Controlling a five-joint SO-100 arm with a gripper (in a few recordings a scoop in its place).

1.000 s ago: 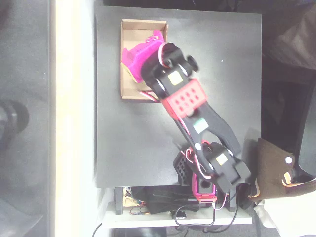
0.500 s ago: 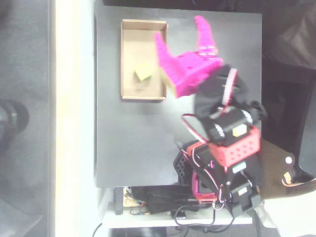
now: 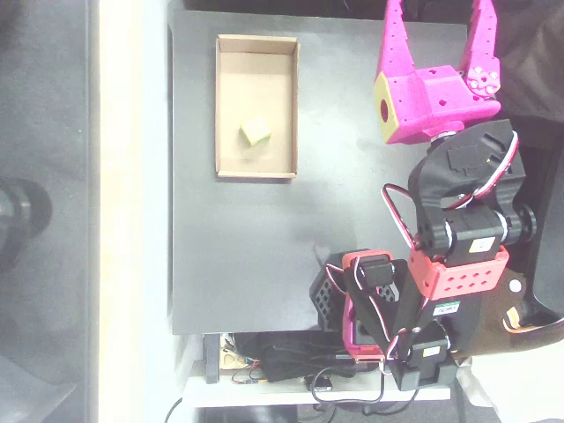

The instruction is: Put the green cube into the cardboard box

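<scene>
At the near tabletop (image 3: 238, 264) edge in the overhead view stands the arm base. Farther up, right side, the magenta tool (image 3: 438, 31) gapes wide, holding nothing. Well left, the cube (image 3: 255, 132) lies inside the box (image 3: 218, 106), on its floor.

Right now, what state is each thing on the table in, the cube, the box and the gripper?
green cube: lying on the floor of the box, free of the gripper.
cardboard box: open-topped, flat on the black table, holding the cube.
gripper: open, fingers spread, nothing between them, off to the right of the box in the overhead view.
</scene>
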